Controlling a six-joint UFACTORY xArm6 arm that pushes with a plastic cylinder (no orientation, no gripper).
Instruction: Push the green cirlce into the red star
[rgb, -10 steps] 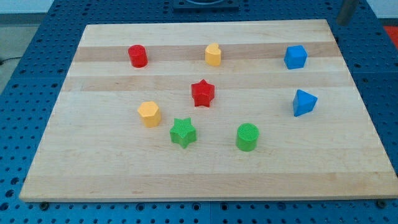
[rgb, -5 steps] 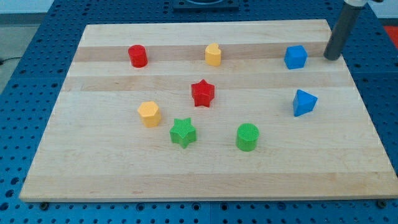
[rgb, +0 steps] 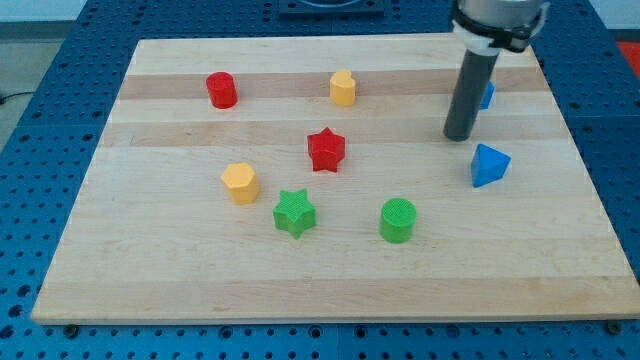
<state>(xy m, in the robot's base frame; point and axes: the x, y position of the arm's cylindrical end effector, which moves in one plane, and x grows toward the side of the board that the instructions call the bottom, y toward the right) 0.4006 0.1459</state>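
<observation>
The green circle (rgb: 398, 220), a short green cylinder, stands on the wooden board (rgb: 200, 280) right of centre, toward the view's bottom. The red star (rgb: 326, 150) lies up and to the left of it, with a clear gap between them. My tip (rgb: 459, 136) rests on the board above and to the right of the green circle, just left of the blue triangle block (rgb: 489, 165). It touches no block.
A green star (rgb: 295, 213) lies left of the green circle. A yellow hexagon block (rgb: 240, 183) is further left. A red cylinder (rgb: 221, 90) and a yellow block (rgb: 343, 88) stand near the top. A blue cube (rgb: 486, 93) is partly hidden behind the rod.
The rod has moved from the view's top right corner down and to the left onto the board, now in front of the blue cube. No block has moved.
</observation>
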